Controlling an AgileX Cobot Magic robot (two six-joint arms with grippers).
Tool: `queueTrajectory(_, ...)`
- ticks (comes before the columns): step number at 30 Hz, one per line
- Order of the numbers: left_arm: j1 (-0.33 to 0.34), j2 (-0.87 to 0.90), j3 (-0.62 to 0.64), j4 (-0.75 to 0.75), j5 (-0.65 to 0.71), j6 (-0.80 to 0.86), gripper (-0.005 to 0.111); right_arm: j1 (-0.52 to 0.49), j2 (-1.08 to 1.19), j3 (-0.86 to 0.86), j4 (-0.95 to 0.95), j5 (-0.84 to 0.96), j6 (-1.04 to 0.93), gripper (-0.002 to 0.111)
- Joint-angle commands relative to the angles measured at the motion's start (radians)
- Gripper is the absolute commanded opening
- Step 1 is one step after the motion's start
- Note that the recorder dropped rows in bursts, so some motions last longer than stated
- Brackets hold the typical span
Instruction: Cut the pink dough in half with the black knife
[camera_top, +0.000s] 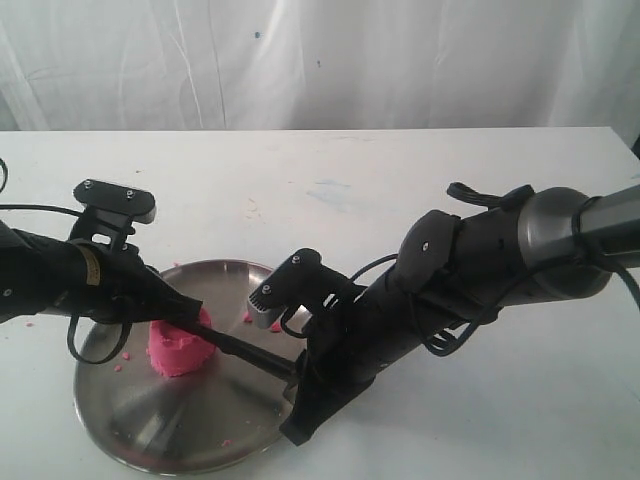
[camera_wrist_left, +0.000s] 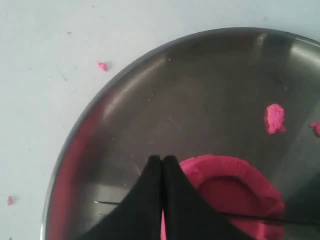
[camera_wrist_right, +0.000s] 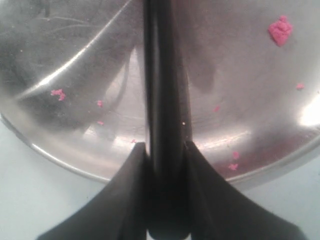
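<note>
One risk we see: black knife (camera_wrist_right: 162, 75), clamped in R gripper (camera_wrist_right: 165, 150), cd skid off-centre on pink dough (camera_top: 178, 350); L gripper (camera_wrist_left: 163, 162) tips together.

Round pink dough (camera_top: 180, 350), black knife (camera_top: 255, 358) across it

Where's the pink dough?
In the exterior view the pink dough sits left of middle on the steel plate, the left hand at its top and the black knife at its right side.
</note>
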Motion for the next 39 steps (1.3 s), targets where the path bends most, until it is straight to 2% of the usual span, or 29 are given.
queueTrajectory(1, -0.007, 0.009, 0.008, 0.004, 0.035, -0.003, 0.000, 0.002, 0.005, 0.001, 0.001, -0.010, 0.013, 0.000)
queueTrajectory(6, -0.007, -0.027, 0.008, 0.004, -0.009, -0.003, 0.000, 0.002, 0.005, 0.001, 0.001, -0.010, 0.013, 0.000)
queueTrajectory(15, -0.007, -0.062, 0.013, 0.004, 0.102, 0.005, 0.000, 0.002, 0.005, 0.001, 0.001, -0.010, 0.013, 0.000)
queueTrajectory(22, -0.007, -0.062, 0.059, 0.007, 0.025, 0.005, 0.000, 0.002, 0.005, 0.001, 0.001, -0.008, 0.013, 0.000)
queueTrajectory(35, -0.007, -0.054, 0.049, 0.004, -0.010, 0.005, 0.000, 0.002, 0.005, 0.001, 0.001, -0.008, 0.013, 0.000)
queueTrajectory(39, -0.007, -0.026, 0.049, 0.004, -0.022, 0.050, 0.000, 0.002, 0.005, 0.001, 0.001, -0.005, 0.013, 0.000)
